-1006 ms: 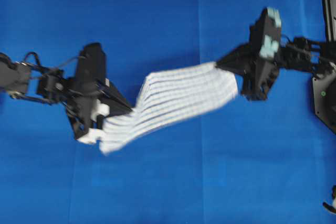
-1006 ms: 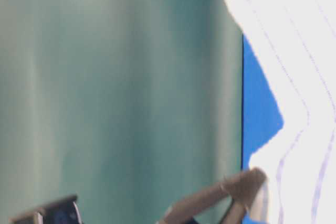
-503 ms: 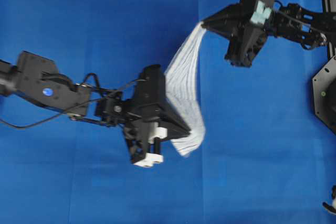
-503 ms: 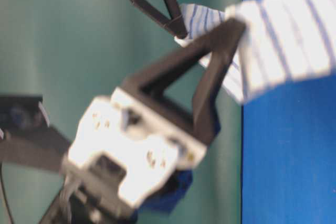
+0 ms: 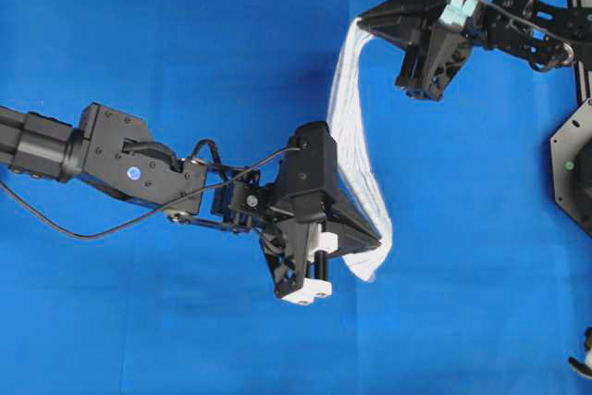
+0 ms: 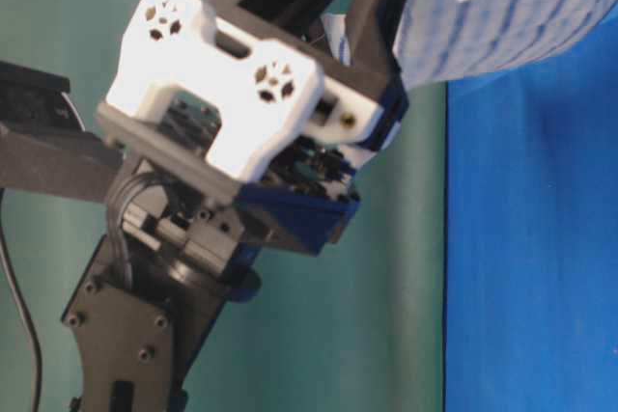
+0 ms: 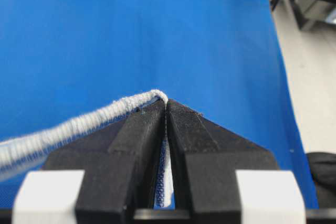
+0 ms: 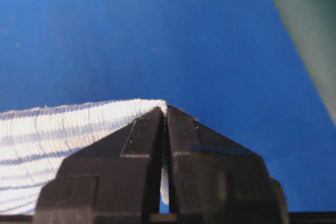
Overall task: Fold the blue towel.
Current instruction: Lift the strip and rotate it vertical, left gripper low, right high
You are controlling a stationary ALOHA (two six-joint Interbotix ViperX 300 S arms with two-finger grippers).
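We hold the blue-striped white towel [image 5: 356, 150] off the blue table covering [image 5: 185, 34], slung between both grippers: our left gripper [image 5: 377, 240] pinches its near corner, our right gripper [image 5: 361, 23] its far one, jaws clamped on cloth, likely so it hangs ready for folding.

Both arms are matte black with boxy segments, the left arm [image 5: 111, 150] carrying a small blue glowing dot, thin black cables and a white block at its gripper [image 5: 365, 233], while the right arm [image 5: 532, 30] shows pale teal patches beside its gripper [image 5: 363, 23]
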